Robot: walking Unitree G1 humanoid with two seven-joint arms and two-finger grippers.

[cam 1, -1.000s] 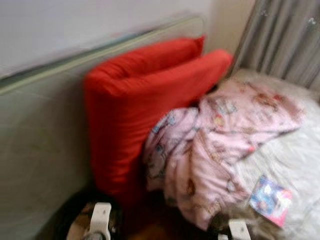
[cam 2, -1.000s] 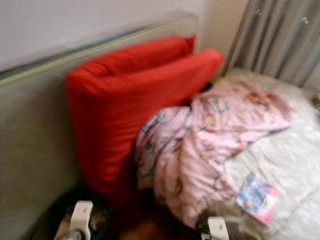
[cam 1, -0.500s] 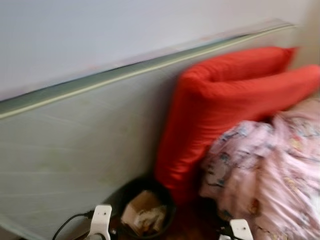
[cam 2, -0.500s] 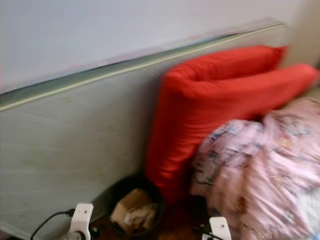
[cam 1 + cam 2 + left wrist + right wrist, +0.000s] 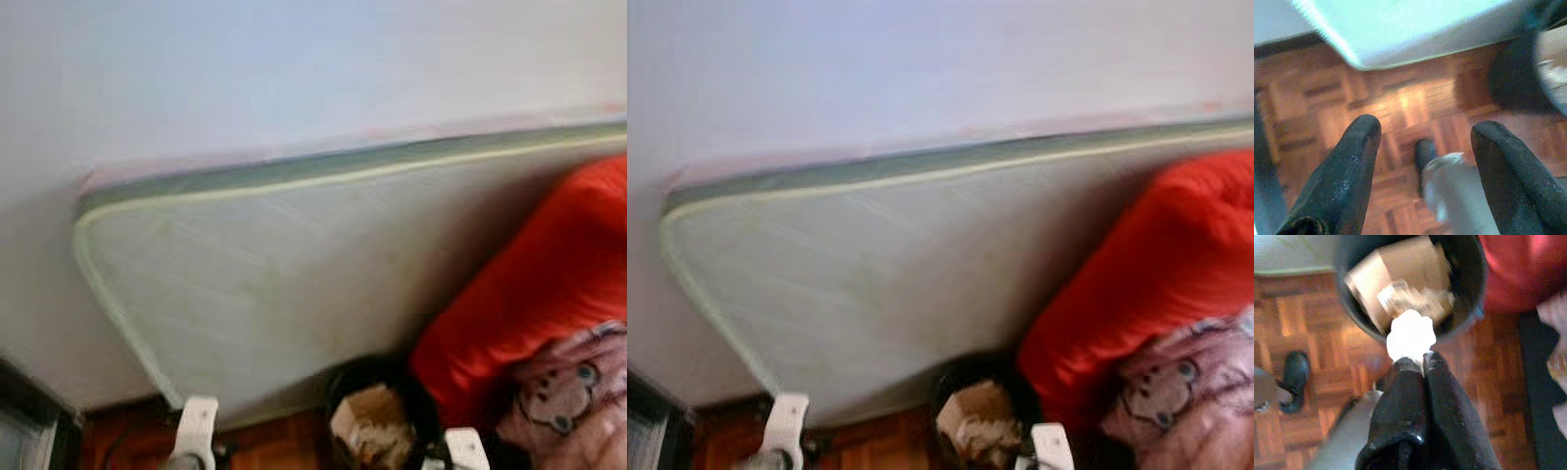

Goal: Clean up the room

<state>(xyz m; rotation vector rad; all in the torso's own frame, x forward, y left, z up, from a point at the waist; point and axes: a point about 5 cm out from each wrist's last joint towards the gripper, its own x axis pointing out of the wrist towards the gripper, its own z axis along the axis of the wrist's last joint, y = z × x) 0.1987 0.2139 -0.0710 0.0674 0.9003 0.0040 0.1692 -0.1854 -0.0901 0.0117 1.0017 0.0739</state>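
The right hand [image 5: 1418, 363] has its 2 black fingers pressed together, clenched on a crumpled white wad of paper [image 5: 1410, 335] that sticks out past the fingertips. In the right wrist view the wad hangs over the near rim of a black trash bin [image 5: 1469, 289], which stands on a reddish parquet floor [image 5: 1312, 377]. Inside the bin lie a piece of brown cardboard [image 5: 1400, 264] and some pale crumpled scraps. A red cushion [image 5: 1518, 264] sits just beside the bin, and a black foot of the robot [image 5: 1293, 379] rests on the floor off to one side.

The left hand [image 5: 1425, 147] hangs released, its 2 fingers spread wide apart with nothing between them, pointing down at the parquet. Between the fingers, lower down, the silver leg and a black foot [image 5: 1425, 154] of the robot show.

From the head views, blurred, a pale green mattress [image 5: 294, 284] with a lighter piped edge leans on its long side against a white wall [image 5: 294, 69]. Its rounded corner points toward the robot's left. At its foot, toward the right, stands the bin [image 5: 377, 377] with the cardboard [image 5: 364, 416] in it. The red cushion [image 5: 539, 294] leans against the mattress to the right of the bin, and a pink printed blanket [image 5: 568, 392] is bunched up against the cushion's lower part. A dark framed object [image 5: 29, 421] stands at the far left edge.
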